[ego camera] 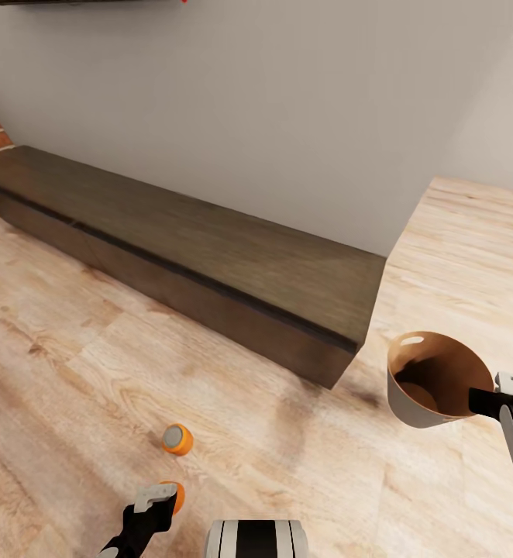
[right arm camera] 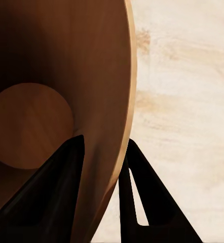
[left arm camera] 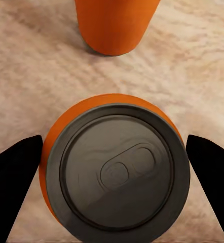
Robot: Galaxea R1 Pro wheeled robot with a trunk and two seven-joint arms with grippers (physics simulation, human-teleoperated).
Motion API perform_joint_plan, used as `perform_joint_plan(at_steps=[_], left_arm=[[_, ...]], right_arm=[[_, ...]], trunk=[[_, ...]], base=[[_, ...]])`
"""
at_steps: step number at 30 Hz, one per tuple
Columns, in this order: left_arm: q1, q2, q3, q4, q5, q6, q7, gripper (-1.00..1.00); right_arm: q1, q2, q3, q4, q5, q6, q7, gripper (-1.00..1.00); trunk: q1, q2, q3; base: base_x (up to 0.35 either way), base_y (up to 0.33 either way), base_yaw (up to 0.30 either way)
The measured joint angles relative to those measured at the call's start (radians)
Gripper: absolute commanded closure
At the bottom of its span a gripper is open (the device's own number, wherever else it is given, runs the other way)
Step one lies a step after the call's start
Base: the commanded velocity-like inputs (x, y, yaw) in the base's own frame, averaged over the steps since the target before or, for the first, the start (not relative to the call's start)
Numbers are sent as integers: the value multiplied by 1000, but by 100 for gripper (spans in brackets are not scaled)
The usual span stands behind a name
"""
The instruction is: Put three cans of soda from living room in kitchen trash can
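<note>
While right fingers grip bin, left gripper over can.

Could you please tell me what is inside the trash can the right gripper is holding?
The trash can looks empty: bare brown wall and round bottom. The right gripper's inner finger covers a small part.

Even, soft light; faint shadow under the bench; wrist views perhaps slightly blurred up close; no glare.

I saw orange cans with grey tops, a grey bin lined tan-brown, and pale wood-grain floor.
</note>
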Motion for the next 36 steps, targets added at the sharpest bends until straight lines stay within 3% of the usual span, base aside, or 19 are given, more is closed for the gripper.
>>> perform_joint_plan(at_steps=[11,32,36], left_arm=[[0,0,-1,-2,0,0,0,100],[0,0,-1,-1,0,0,0,100],[0,0,-1,-1,0,0,0,100]], right_arm=[[0,0,0,0,1,0,0,100],[0,1,-1,-52,1,1,0,100],[0,1,-2,-52,1,2,0,100]], trunk=[[0,0,0],[-10,5,81],[-9,5,81]], base=[[-31,0,0],[0,0,0],[0,0,0]])
